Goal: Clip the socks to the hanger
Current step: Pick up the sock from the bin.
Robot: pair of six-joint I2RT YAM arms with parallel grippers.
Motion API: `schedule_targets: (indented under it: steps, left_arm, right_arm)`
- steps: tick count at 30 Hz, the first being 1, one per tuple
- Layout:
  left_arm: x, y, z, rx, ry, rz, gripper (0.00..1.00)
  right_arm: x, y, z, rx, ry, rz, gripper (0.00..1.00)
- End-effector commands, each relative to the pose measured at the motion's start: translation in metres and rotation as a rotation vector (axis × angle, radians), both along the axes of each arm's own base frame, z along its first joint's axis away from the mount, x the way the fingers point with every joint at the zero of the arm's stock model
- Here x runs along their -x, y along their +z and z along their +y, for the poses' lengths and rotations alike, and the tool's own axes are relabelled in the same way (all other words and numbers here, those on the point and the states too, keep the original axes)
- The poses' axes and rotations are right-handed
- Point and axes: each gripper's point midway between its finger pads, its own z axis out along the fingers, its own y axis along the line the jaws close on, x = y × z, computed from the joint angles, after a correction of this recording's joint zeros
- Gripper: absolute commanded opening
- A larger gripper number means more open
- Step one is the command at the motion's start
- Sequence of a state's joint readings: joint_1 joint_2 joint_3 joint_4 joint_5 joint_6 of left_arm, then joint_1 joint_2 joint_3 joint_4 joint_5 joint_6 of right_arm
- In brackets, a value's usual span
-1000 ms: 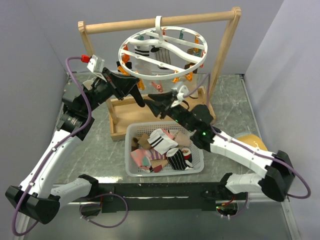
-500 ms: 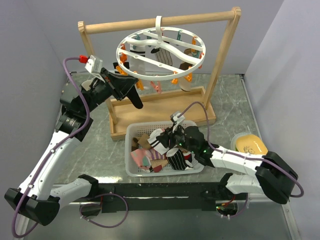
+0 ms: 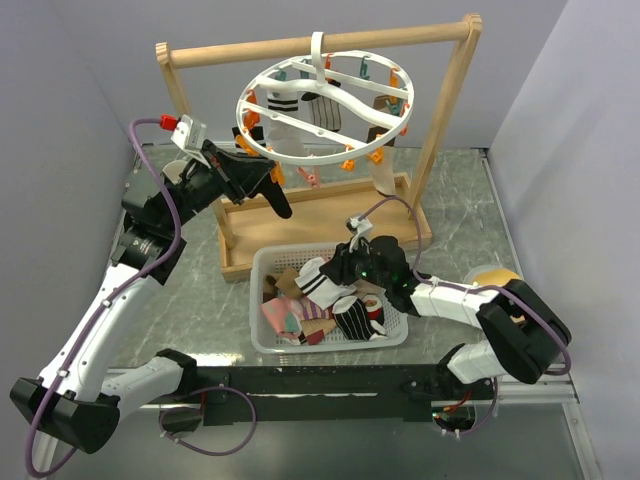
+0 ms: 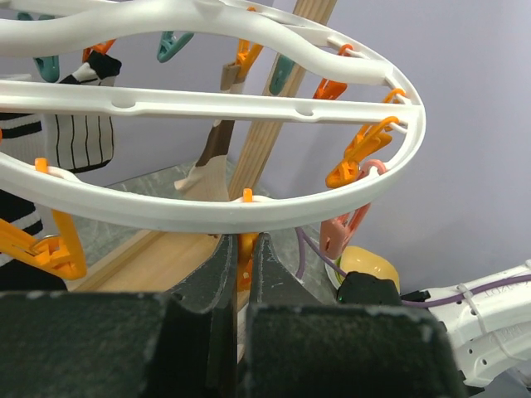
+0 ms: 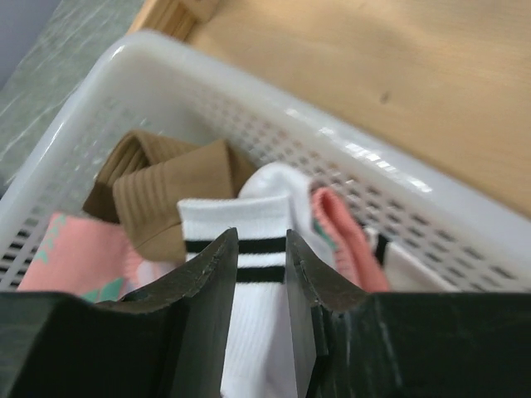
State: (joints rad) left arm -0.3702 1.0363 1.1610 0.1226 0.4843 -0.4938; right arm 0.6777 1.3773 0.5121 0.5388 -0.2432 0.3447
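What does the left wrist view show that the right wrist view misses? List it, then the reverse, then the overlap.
Left wrist only: the hanger ring, its orange pegs, a striped sock hanging beneath it, and the left claw just under the ring.
Right wrist only: the white basket, a brown sock, a pink sock, and a white sock with black stripes, seen inside the right claw.
Both: socks and the wooden frame.

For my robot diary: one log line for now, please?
left claw shut on orange plastic peg under round white plastic hanger | right claw part open around white black-striped fabric sock in white plastic basket
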Motion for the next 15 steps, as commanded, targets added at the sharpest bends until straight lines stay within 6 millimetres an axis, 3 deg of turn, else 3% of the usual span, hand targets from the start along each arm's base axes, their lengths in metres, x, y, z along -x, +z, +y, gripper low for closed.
schedule_targets:
  steps: [1, 5, 15]
  left_arm:
    - [0.011, 0.014, 0.002, 0.02, -0.021, -0.048, 0.01]
    - [0.011, 0.013, 0.002, 0.019, -0.019, -0.048, 0.01]
    - [0.014, 0.018, 0.002, 0.031, -0.027, -0.052, 0.01]
  right_arm:
    - [0.007, 0.021, 0.023, -0.091, 0.112, -0.006, 0.37]
    - [0.009, 0.011, 0.017, -0.081, 0.088, 0.011, 0.37]
    - [-0.008, -0.003, 0.008, 0.059, 0.033, 0.019, 0.43]
